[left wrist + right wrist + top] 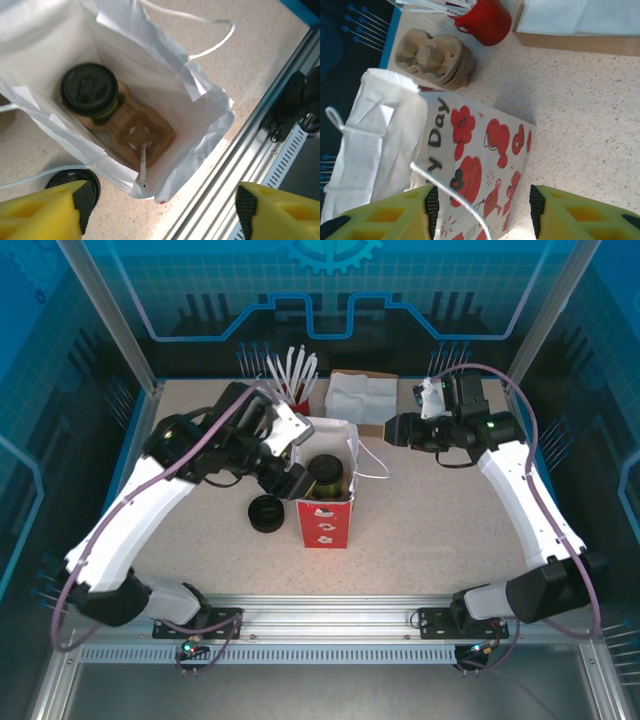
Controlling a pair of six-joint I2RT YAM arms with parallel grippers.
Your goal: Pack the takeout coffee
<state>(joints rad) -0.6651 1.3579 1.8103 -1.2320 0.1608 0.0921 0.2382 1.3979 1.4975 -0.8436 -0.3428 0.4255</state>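
Note:
The takeout coffee point(90, 90), a dark cup with a round dark lid, stands upright in a brown cup carrier point(142, 135) at the bottom of the white paper bag point(200, 90). From above, the takeout coffee point(323, 475) sits inside the bag point(326, 525), which has red-printed sides. My left gripper point(295, 472) hovers over the bag's left rim. In the left wrist view the left gripper point(162, 210) is open, holding nothing. My right gripper point(400, 428) is to the right of the bag. In the right wrist view the right gripper point(484, 212) is open, facing the bag's printed side point(480, 160).
A stack of black lids point(267, 513) lies left of the bag. A wrapped straw point(143, 162) leans inside the bag. At the back stand a red cup of straws point(297, 400), a napkin box point(362, 400) and stacked cup carriers point(435, 57). The bag's string handle point(375, 465) hangs right.

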